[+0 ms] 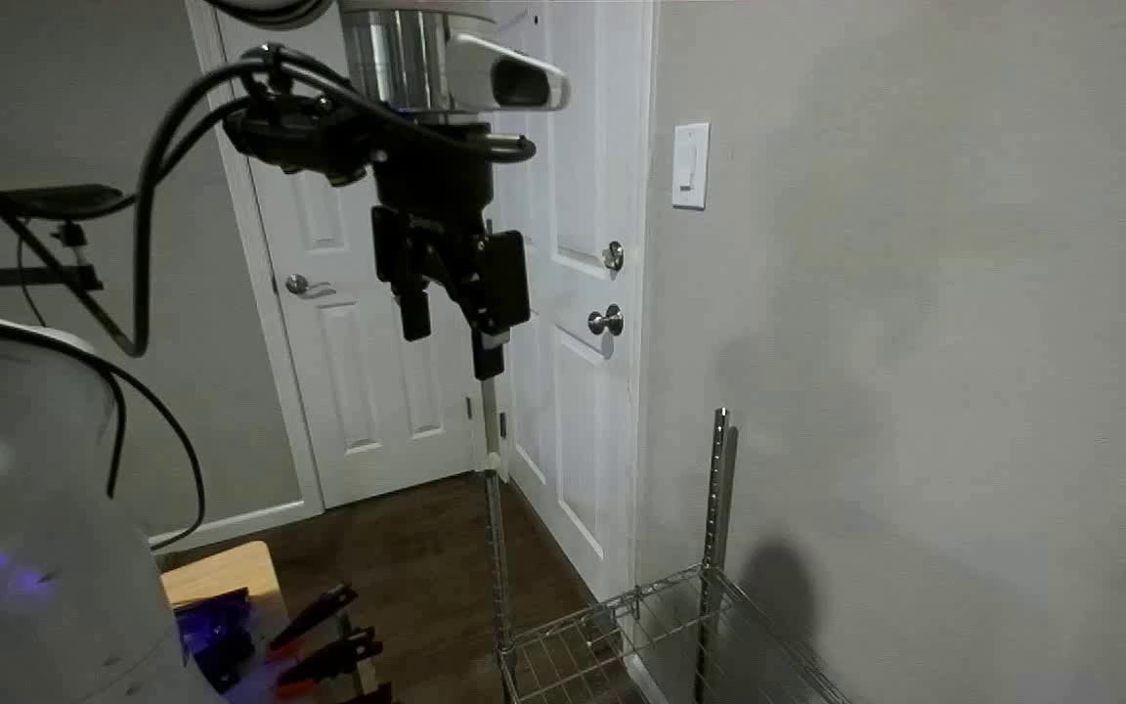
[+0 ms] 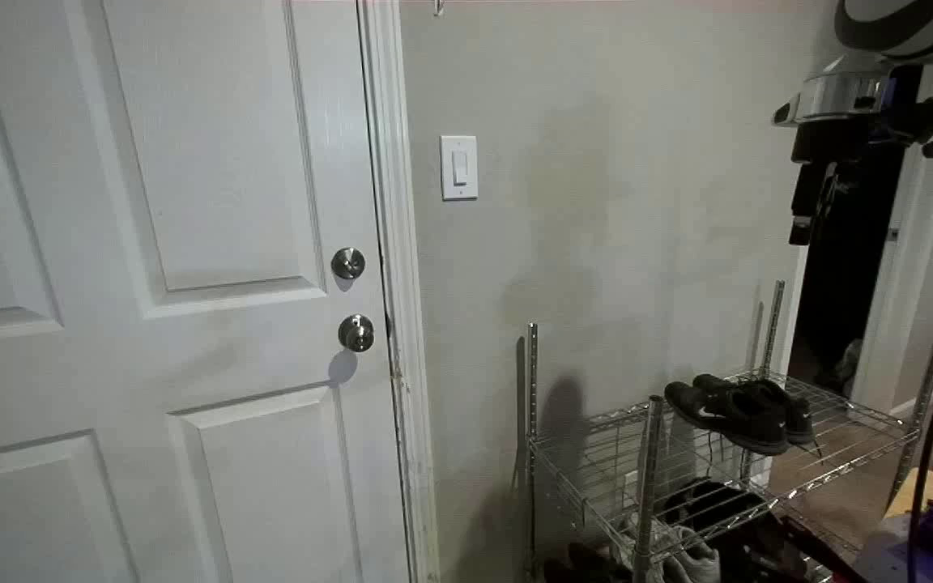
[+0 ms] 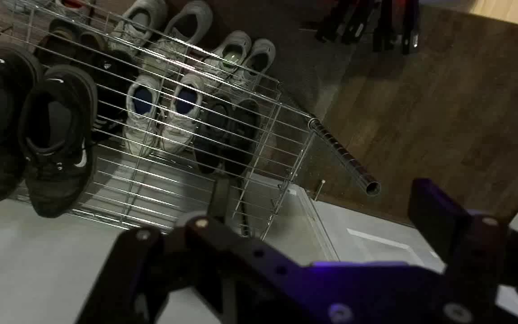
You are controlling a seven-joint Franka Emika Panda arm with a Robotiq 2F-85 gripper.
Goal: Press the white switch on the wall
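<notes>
White switch (image 2: 459, 168): up on the wall (image 2: 620, 227), just beside the door frame (image 2: 398, 243); I'm not touching it.
Gripper (image 1: 453, 337): spread, pinching nothing, aimed down, well apart from the switch.
Press done: none I can see, though I can't tell how it's set.
Press left: pretty much everything imo, reach plus push.
</notes>
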